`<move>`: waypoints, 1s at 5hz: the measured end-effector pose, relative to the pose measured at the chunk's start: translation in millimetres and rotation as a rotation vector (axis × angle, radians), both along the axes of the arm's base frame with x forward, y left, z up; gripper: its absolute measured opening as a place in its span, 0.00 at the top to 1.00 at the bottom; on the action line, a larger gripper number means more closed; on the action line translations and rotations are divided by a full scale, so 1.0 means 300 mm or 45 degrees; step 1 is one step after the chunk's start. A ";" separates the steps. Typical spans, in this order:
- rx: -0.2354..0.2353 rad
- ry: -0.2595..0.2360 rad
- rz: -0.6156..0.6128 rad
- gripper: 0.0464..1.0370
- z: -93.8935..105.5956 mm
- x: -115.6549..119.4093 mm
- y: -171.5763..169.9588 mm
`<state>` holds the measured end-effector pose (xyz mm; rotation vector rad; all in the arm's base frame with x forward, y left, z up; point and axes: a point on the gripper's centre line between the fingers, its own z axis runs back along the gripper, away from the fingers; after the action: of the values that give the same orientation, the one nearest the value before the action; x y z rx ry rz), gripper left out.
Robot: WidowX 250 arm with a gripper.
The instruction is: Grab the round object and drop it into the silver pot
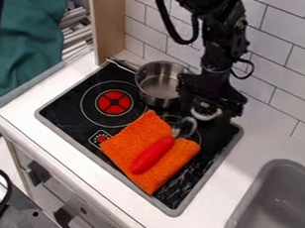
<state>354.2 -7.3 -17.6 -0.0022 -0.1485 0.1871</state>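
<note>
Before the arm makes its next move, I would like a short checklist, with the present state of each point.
1. Pot stands upright with its opening up: ok.
2. Inside of the pot is free of the cloth and the red-handled tool: ok.
3. Gripper is down at the round object, beside the pot: ok.
4. Round object is firmly held: cannot tell.
5. Gripper is above the pot opening, ready for the drop: not ok.
6. Orange cloth and red-handled tool lie clear of the round object: ok.
</note>
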 end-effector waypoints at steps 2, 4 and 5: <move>-0.004 -0.021 0.008 0.04 0.005 0.012 0.005; 0.003 0.004 0.012 0.04 -0.037 0.066 0.023; 0.016 0.008 0.013 0.04 -0.055 0.084 0.031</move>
<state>379.2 1.9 -34.1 0.0118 -0.1438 0.1964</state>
